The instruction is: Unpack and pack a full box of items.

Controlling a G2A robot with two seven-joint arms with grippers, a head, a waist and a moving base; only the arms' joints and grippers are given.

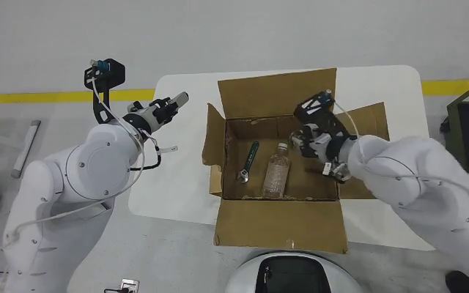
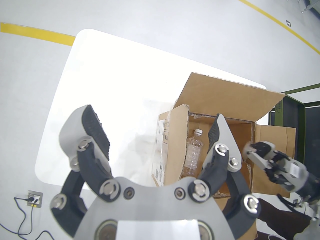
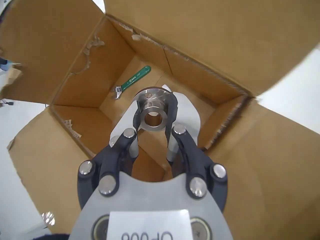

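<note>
Mid-task, phase unclear (unpacking and repacking would look alike here). Cardboard box (image 1: 282, 223) stands open on the table (image 1: 183, 183), flaps out. On its floor lie a green-handled adjustable wrench (image 1: 248, 162) and a clear plastic bottle (image 1: 277, 170), side by side, not touching. Right claw (image 3: 155, 118) is clenched on a flanged metal bushing (image 3: 153, 96), above the box's open mouth, clear of both items. Left claw (image 2: 153, 116) is spread wide, holding nothing, over the table beside the box. Judged: three items left to handle.
</note>
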